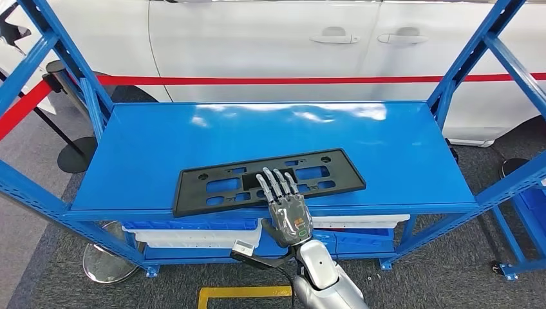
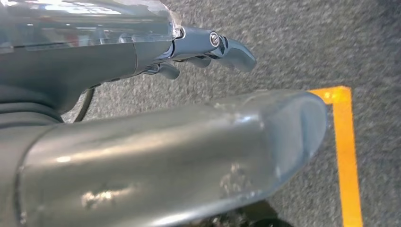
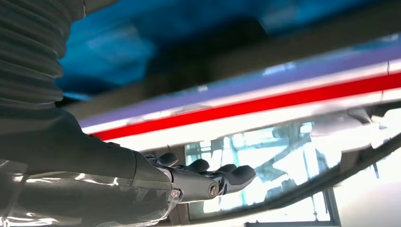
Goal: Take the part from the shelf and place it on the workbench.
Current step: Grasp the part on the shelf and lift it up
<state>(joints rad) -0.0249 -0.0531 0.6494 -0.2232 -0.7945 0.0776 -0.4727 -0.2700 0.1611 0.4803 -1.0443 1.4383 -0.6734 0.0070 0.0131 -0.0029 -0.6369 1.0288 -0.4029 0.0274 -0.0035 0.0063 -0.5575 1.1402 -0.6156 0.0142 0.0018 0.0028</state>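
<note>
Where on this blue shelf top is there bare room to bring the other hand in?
The blue shelf is bare behind the black part, back to the rear edge, and at both ends beside the uprights. The front middle is crowded: the part lies there with the right hand over its front edge.

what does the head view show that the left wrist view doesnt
Head view: the black part flat on the blue shelf, the right robot hand with fingers spread on the part's near edge, a white car and red tape behind.
Left wrist view: the left robot hand hanging over the carpet, holding nothing.
Both: grey carpet and a yellow floor line.
</note>
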